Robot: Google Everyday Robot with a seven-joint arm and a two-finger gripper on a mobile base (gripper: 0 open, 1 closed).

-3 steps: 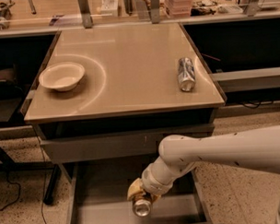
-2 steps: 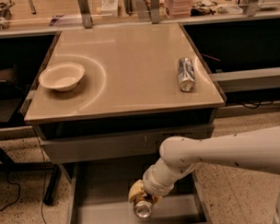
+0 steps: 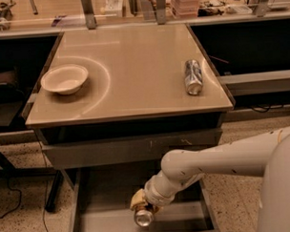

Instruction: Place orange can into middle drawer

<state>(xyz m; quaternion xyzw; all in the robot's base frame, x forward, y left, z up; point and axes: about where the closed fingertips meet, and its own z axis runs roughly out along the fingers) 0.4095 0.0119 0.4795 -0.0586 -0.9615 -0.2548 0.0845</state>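
- The claw (image 3: 145, 208) was spotted low down in front of the surface, over the pulled-out middle drawer (image 3: 103, 224). It was at the end of the white arm (image 3: 208, 162) that reached in from the right.
- It was pinched around the orange can (image 3: 143, 217). The can's silver end was pointed pretty much at the camera, so barely any of its side could be made out.
- Whether the can was touching the drawer floor or just held above it couldn't be told, tbh.
- Plenty of bare drawer floor was left to the left of the can. The thin left wall was well apart from it, and the right wall was about as far off, just beside the arm.
- The scratched drawer front (image 3: 132, 149) was sat just above the claw and wrist.
- Up on the surface (image 3: 133, 56), a white bowl (image 3: 64, 78) was parked near the left edge. A silver can (image 3: 193, 76) was lying on its side near the right edge, well apart from the bowl.
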